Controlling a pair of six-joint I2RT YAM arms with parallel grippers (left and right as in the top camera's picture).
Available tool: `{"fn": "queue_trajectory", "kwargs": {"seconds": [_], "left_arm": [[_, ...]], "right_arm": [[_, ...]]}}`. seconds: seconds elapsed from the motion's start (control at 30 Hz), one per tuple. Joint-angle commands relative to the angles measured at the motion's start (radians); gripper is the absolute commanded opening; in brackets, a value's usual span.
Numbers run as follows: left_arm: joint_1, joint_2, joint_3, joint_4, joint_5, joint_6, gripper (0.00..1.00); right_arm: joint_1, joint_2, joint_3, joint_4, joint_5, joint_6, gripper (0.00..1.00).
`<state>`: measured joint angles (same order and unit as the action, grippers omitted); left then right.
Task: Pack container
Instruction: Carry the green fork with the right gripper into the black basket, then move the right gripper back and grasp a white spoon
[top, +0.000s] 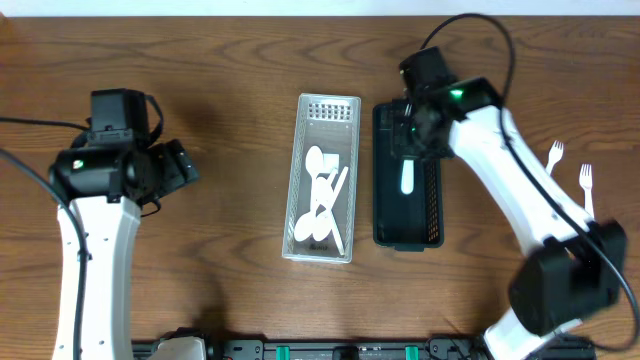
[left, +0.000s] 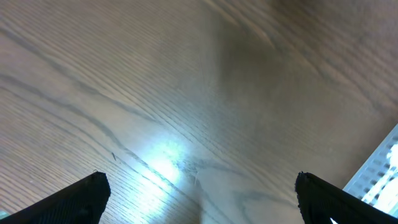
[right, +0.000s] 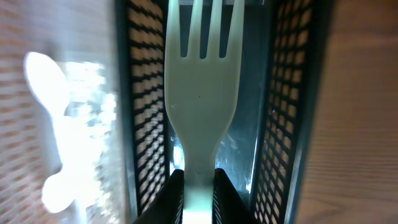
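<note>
Brown wood-grain table (top: 230, 90) with a dull sheen fills the scene, and on it two long, narrow containers are set side by side, just apart. A white plastic fork (right: 202, 93) is pinched at its handle by the right gripper (right: 199, 183), whose jaws are pressed against the narrow stem. The fork is held lengthwise above the black mesh basket (right: 280, 112), over the gap between its two lattice walls, with the tines pointing along the trough. It does not touch the basket floor.

The fork is judged to be very light, thin and slightly springy. Its smooth surface could slip or twist under a hard pinch, so the flat handle, well back from the tines, is judged the best place for a hold.

Just beside the basket, a grey perforated tray (top: 322, 110) holds a loose heap of white plastic spoons (top: 322, 195). Two loose white forks (top: 555, 155) lie on the bare wood to the right, well apart from the basket. The left gripper (left: 199, 186) is spread wide above bare table, with nothing between its dark fingers (left: 81, 199).
</note>
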<state>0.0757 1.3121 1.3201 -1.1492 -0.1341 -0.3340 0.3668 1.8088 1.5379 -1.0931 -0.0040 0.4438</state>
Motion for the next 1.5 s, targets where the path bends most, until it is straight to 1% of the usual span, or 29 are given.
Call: {"fn": "queue_trajectory", "kwargs": {"seconds": [0.0,0.07,0.2,0.23,0.27,0.3,0.33,0.4,0.5,0.6,0.63,0.7,0.73,0.77,0.83,0.93,1.0,1.03,1.2,1.37,1.47], "left_arm": [[-0.032,0.026,-0.011,-0.005,-0.008,0.027,0.98],[-0.043,0.035,-0.011,-0.006,-0.008,0.031,0.98],[-0.045,0.038,-0.012,-0.005,-0.008,0.034,0.98],[-0.045,0.038,-0.012,-0.005,-0.008,0.034,0.98],[-0.045,0.038,-0.012,-0.005,-0.008,0.034,0.98],[-0.045,0.038,-0.012,-0.005,-0.008,0.034,0.98],[-0.045,0.038,-0.012,-0.005,-0.008,0.034,0.98],[-0.045,0.038,-0.012,-0.005,-0.008,0.034,0.98],[-0.046,0.038,-0.012,-0.006,-0.008,0.034,0.98],[-0.046,0.038,-0.012,-0.005,-0.008,0.034,0.98],[-0.046,0.038,-0.012,-0.005,-0.008,0.034,0.98],[-0.045,0.038,-0.012,-0.006,-0.008,0.034,0.98],[-0.045,0.038,-0.012,-0.005,-0.008,0.034,0.98],[-0.046,0.038,-0.012,-0.005,-0.008,0.034,0.98],[-0.045,0.038,-0.012,-0.005,-0.008,0.034,0.98],[-0.045,0.038,-0.012,-0.005,-0.008,0.034,0.98],[-0.045,0.038,-0.012,-0.001,-0.008,0.034,0.98],[-0.046,0.038,-0.012,0.002,-0.008,0.034,0.98],[-0.045,0.038,-0.012,0.002,-0.008,0.034,0.98],[-0.045,0.038,-0.012,0.003,-0.008,0.034,0.98],[-0.045,0.038,-0.012,0.003,-0.008,0.034,0.98]], "right_arm": [[0.015,0.087,-0.016,-0.008,0.013,0.038,0.03],[0.016,0.119,-0.016,-0.01,0.013,0.038,0.06],[0.016,0.135,-0.016,-0.01,0.006,0.025,0.19],[0.016,0.133,-0.016,-0.01,0.004,0.019,0.25],[0.016,0.128,-0.015,-0.01,-0.005,0.006,0.37],[0.016,0.125,-0.015,-0.011,-0.013,-0.001,0.51],[0.016,0.118,-0.013,-0.015,-0.026,-0.001,0.63],[0.014,0.102,-0.002,-0.029,-0.04,-0.027,0.67],[0.003,0.061,0.045,-0.07,-0.026,-0.069,0.67],[-0.038,-0.001,0.134,-0.116,0.006,-0.103,0.68],[-0.056,-0.023,0.166,-0.125,0.013,-0.124,0.7],[-0.099,-0.074,0.231,-0.134,0.015,-0.201,0.79],[-0.126,-0.101,0.26,-0.13,0.015,-0.254,0.89],[-0.156,-0.125,0.285,-0.12,0.015,-0.319,0.95],[-0.217,-0.158,0.315,-0.107,0.015,-0.467,0.99],[-0.318,-0.175,0.316,-0.109,0.015,-0.669,0.99],[-0.394,-0.162,0.305,-0.123,0.015,-0.763,0.99],[-0.426,-0.152,0.297,-0.127,0.015,-0.788,0.99],[-0.551,-0.069,0.218,-0.133,0.015,-0.874,0.99],[-0.589,0.017,0.115,-0.105,0.015,-0.913,0.93],[-0.593,0.066,0.06,-0.072,0.015,-0.913,0.93]]}}
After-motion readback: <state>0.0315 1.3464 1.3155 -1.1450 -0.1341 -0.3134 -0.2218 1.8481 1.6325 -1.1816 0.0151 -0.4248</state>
